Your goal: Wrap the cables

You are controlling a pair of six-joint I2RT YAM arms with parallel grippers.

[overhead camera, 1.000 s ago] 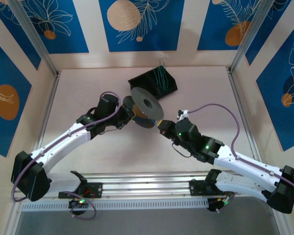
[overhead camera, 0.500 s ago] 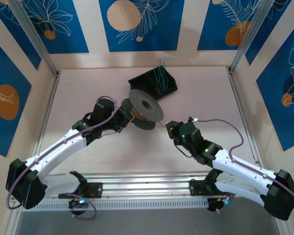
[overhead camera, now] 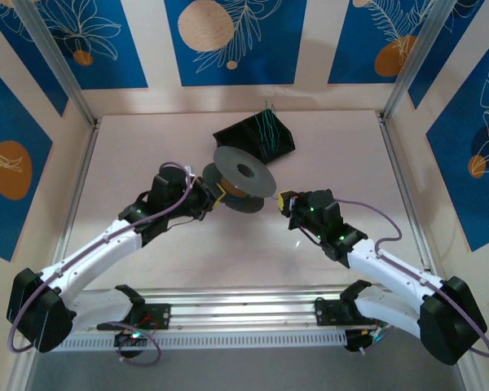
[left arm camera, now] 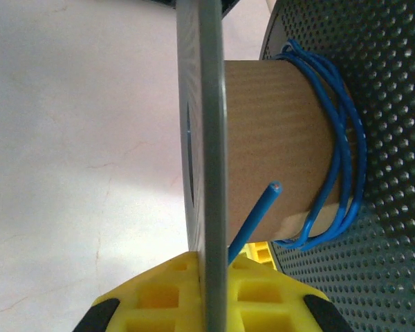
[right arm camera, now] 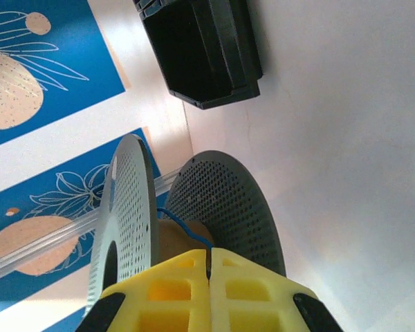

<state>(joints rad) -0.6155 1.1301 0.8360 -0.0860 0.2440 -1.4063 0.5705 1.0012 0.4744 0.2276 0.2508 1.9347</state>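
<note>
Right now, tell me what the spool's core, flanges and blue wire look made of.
Core: matte brown cardboard, fibrous surface. Flanges: grey, dimpled with holes, likely plastic, possibly metal. Blue wire: smooth plastic insulation, coppery tip at its cut end.

Spool (overhead camera: 241,181) is held up off the desk (overhead camera: 342,155) by the left gripper, between it and the right gripper (overhead camera: 284,203). Bin (overhead camera: 246,140) stands just behind the spool, cables (overhead camera: 266,125) inside.

Legible text, labels, brands, numbers, signs: none found. Grey spool (overhead camera: 243,175), black bin (overhead camera: 257,137) and tabletop (overhead camera: 147,147) carry no readable marking. The blue wall panels (overhead camera: 228,37) bear leaf and circle patterns, no lettering.
</note>
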